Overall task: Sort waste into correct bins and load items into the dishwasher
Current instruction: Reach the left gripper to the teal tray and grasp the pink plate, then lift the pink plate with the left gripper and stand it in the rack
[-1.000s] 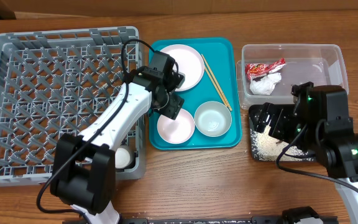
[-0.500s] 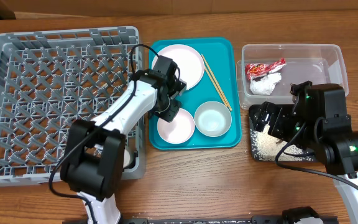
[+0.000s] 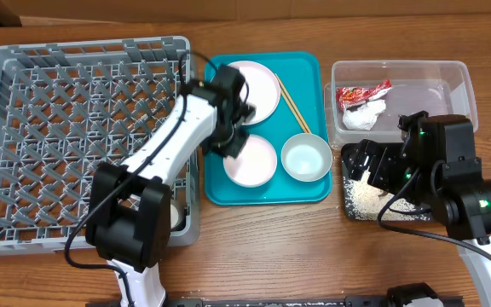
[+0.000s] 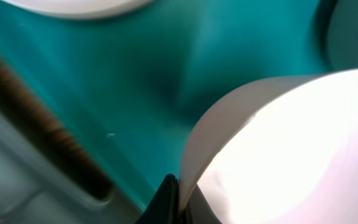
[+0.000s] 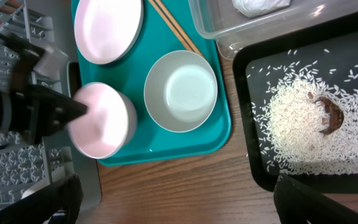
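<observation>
Left tool (image 3: 231, 141) clamped on rim of small bowl (image 3: 252, 160), over teal tray (image 3: 309, 194) beside dish rack (image 3: 75, 128); cannot tell if lifted. Bowl likely rigid, light, slick, chippable; thin rim only hold, pinch deep. Right tool (image 3: 369, 162) fingers apart above black tray (image 3: 350, 209).

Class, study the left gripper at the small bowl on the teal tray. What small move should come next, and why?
Probably lift the bowl clear of the tray and swing it left toward the rack: the left gripper pinches its rim, and the rack lies just beside.
</observation>
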